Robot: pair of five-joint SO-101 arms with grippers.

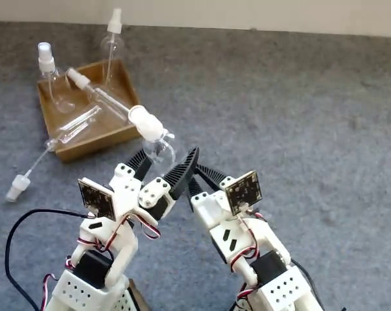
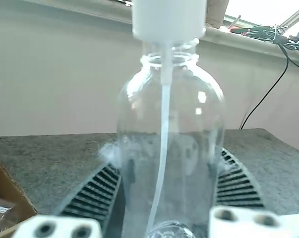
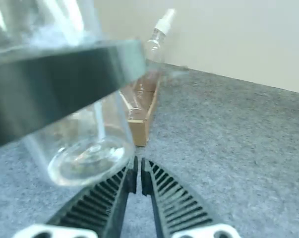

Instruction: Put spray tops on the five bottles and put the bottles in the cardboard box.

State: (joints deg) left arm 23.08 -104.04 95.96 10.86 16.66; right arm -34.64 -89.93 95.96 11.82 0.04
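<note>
Tabletop [image 1: 299, 97] right of both arms lies open; leftward passage is obstructed by the cardboard box [image 1: 94, 144] crowded with lying bottles [image 1: 111, 103], an upright bottle [image 1: 111, 45] in its back corner, a loose spray top [image 1: 18, 186] off its near corner, and the held bottle [image 1: 157, 150] in the left tool [image 1: 168, 155]

White arms [image 1: 104, 259], black ribbed pincer fingers [image 1: 182, 172], red wires [image 1: 150, 230], perhaps bare camera boards [image 1: 242, 190].

The 2 arms lean forward side by side, tips converging. The left end effector [image 1: 164, 162] clamps a bottle [image 1: 157, 150]; the right end effector [image 3: 139, 174] is closed on nothing.
</note>
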